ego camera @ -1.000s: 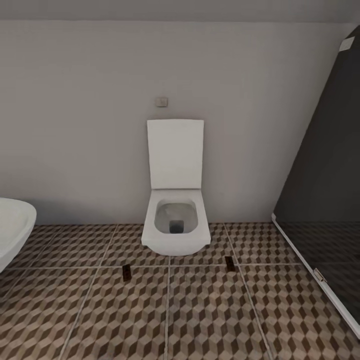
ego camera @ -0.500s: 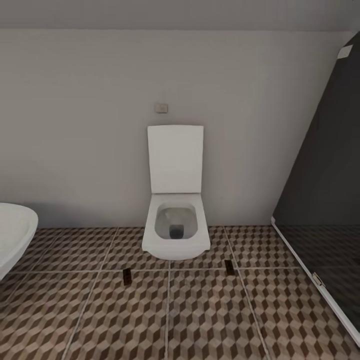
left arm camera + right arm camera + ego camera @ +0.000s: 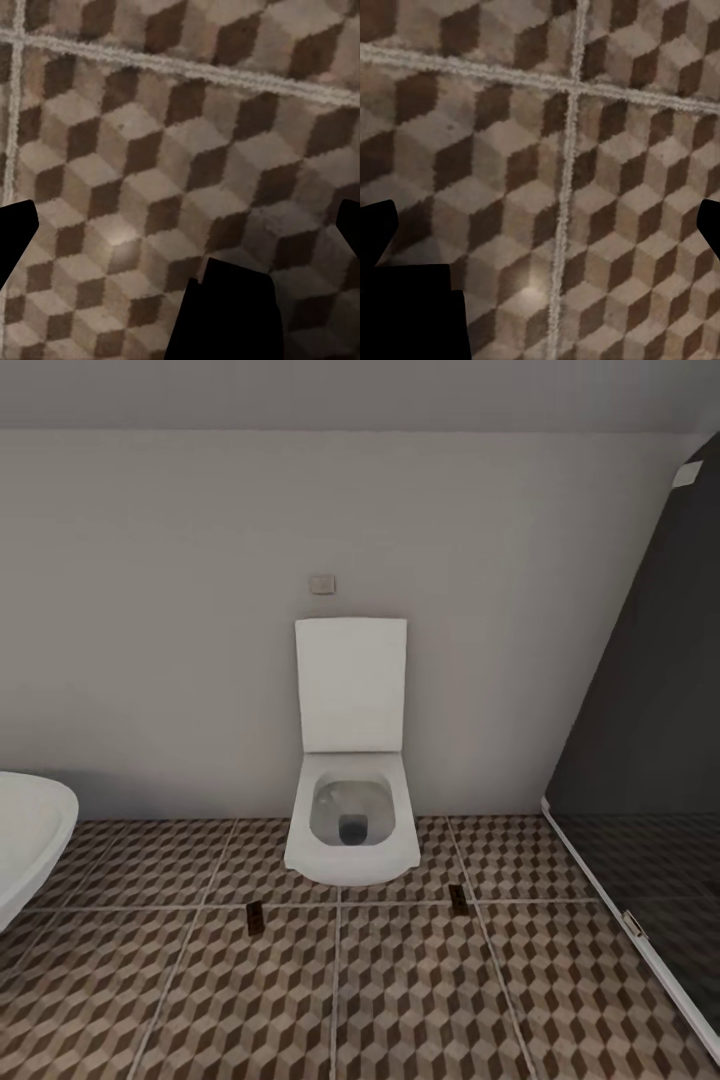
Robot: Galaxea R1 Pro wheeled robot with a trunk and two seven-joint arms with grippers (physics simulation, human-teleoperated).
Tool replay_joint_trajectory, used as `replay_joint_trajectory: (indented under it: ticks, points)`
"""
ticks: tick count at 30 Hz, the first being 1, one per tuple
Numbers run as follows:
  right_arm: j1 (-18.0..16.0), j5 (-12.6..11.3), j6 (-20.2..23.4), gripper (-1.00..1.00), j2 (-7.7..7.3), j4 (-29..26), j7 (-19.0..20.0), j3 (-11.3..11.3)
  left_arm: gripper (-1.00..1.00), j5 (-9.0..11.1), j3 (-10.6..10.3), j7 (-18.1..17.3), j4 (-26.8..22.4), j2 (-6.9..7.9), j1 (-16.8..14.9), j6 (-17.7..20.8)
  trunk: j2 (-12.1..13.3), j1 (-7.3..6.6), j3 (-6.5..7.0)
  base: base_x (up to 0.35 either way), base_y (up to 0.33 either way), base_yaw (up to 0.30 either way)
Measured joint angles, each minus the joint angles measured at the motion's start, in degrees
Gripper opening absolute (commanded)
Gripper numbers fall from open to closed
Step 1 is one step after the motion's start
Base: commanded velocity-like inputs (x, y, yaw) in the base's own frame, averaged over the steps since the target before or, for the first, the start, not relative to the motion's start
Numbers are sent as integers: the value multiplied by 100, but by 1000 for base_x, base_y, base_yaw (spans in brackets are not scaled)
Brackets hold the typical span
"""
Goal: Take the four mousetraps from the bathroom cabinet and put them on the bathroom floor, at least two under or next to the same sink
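Here: two mousetraps on bathroom floor, flanking one toilet.

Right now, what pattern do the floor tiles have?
The bathroom floor has a brown, beige and cream 3D-cube pattern with pale grout lines; clearest in the right wrist view.

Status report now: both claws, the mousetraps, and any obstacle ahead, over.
Both claws open, empty, over bathroom floor. Two mousetraps on tiles flanking toilet. Sink edge at left, dark shower panel at right.
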Motion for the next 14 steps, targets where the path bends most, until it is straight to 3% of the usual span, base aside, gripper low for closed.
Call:
replay_joint_trajectory:
  ticks: [14]
  points:
    - [1, 0, -1, 100, 26, -1, 0, 0, 100, 5, 0, 8, -7, 24, 0, -4, 0, 0, 0, 0, 0, 0]
